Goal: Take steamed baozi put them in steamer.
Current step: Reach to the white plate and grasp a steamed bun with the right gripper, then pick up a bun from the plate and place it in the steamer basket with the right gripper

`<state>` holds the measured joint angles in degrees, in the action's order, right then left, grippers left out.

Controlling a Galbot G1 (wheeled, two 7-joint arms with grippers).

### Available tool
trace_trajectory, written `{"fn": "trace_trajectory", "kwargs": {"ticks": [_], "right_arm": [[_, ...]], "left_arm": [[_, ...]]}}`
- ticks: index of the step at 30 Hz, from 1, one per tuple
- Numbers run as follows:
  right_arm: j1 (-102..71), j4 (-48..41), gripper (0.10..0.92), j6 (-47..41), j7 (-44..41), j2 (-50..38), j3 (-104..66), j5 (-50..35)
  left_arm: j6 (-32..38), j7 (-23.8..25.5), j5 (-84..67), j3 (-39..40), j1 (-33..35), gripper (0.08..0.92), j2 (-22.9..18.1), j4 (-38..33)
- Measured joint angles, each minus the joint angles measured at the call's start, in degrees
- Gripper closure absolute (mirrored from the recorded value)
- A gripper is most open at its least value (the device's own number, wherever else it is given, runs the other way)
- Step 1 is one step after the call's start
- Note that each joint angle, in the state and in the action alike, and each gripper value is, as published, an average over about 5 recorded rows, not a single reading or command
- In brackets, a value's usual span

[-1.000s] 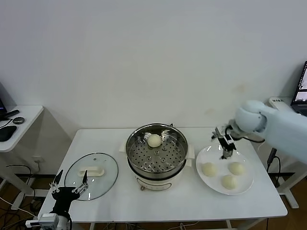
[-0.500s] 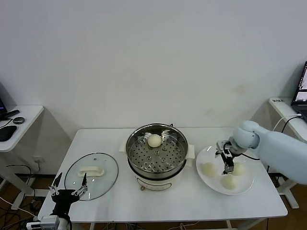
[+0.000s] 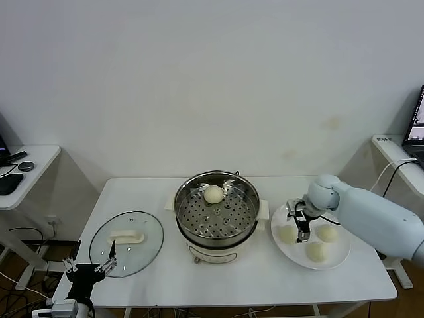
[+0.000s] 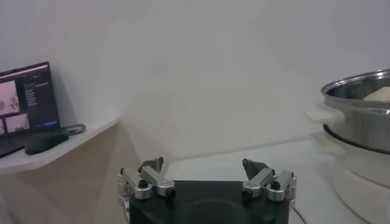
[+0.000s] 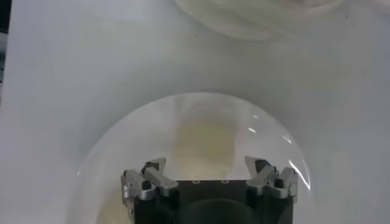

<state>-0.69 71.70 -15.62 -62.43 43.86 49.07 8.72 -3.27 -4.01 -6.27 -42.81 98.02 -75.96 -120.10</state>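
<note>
Bun under right claw blurred, partly hidden.

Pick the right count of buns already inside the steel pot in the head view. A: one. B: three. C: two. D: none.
A: a single bun sits on the perforated tray toward the back of the pot, while three more buns lie on the white plate beside it, under the open right pincer.
</note>
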Motion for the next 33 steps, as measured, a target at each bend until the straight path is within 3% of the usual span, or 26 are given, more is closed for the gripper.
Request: {"fn": "trace_trajectory", "kwargs": {"ticks": [4,15,25,33], "right_arm": [[-0.9,-1.2,0.250,-0.2,0.2,1.2,-0.6,0.6],[-2.4,-2.3,0.472,-0.7,0.2,2.7,-2.2,1.9],[0.4,-0.2,0.491,-1.2,-1.0,0.6,-1.3,0.7],[11.0,5.5,0.483,-3.1,-2.0,-3.9,4.4,-6.0]], "left_arm": [[0.0,0.0,0.0,0.0,-0.1,0.177,-0.2,0.2],[0.0,0.1,0.1,0.5,-0.5,0.177,-0.5,0.1],[-0.1,0.1,0.0,0.4,-0.4,0.177,-0.5,-0.7],[-0.2,0.2,-0.4,1.0,-1.0,0.177,-0.1,-1.1]]}}
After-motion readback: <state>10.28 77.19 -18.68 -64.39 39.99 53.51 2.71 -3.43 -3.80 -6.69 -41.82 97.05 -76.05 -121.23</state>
